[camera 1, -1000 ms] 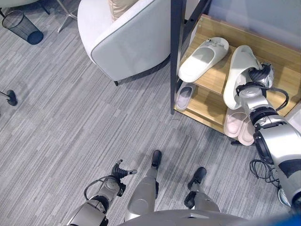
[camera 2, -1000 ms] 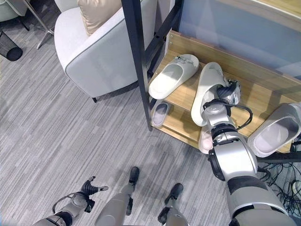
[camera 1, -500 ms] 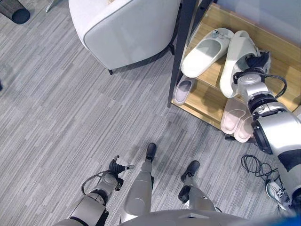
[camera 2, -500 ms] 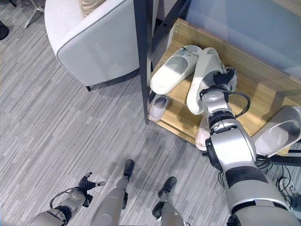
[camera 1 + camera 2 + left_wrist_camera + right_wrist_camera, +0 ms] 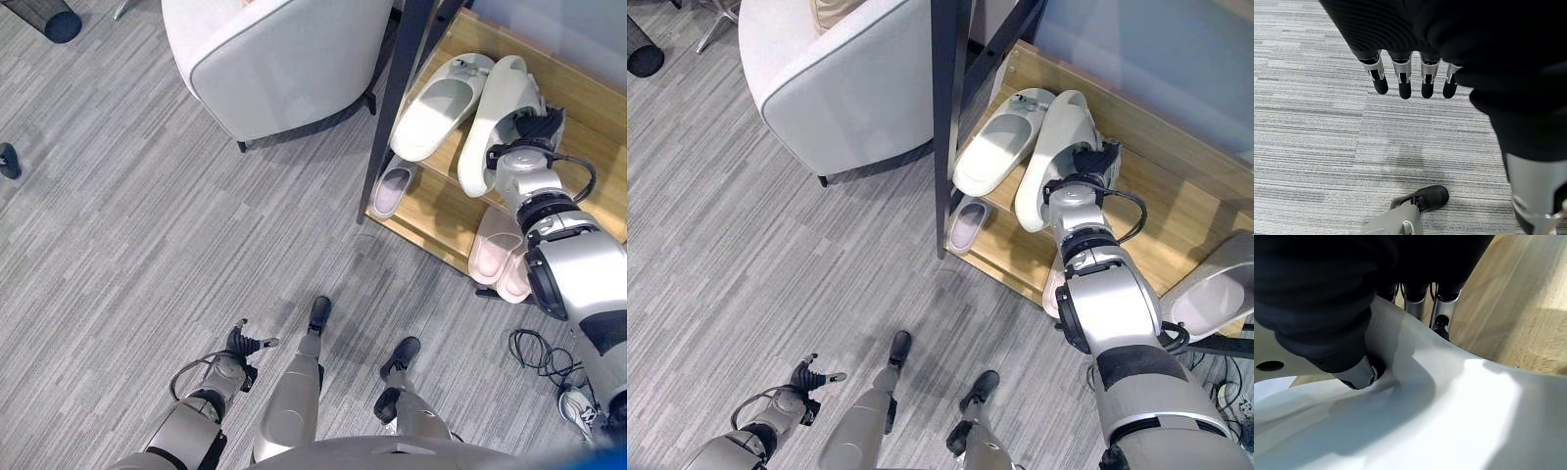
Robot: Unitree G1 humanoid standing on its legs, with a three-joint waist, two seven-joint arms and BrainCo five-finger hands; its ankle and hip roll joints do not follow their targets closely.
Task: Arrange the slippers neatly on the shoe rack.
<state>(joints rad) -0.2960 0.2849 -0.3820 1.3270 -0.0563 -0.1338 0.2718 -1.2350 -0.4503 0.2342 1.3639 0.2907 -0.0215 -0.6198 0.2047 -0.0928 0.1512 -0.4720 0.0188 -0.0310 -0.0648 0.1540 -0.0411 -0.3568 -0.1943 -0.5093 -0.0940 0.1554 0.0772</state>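
The wooden shoe rack [image 5: 588,117] stands at the upper right. One white slipper [image 5: 436,106] lies flat on its upper shelf. Right beside it a second white slipper [image 5: 493,127] stands tipped on its edge, touching the first, and my right hand [image 5: 534,132] is shut on its strap. The right wrist view shows the thumb [image 5: 1359,373] pressing the white strap [image 5: 1449,421] with the fingers behind it. My left hand [image 5: 245,345] hangs low at the left over the carpet, its fingers [image 5: 1400,83] straight and holding nothing.
On the lower shelf are a small lilac slipper [image 5: 395,189] and a pink pair [image 5: 498,257]. A large grey slipper [image 5: 1215,294] sits at the rack's right end. The rack's black post [image 5: 397,98] and a white armchair [image 5: 284,59] stand to the left.
The camera has shifted. My right hand has brought the held white slipper left until it sits against the other white slipper. The left hand stays low and open.
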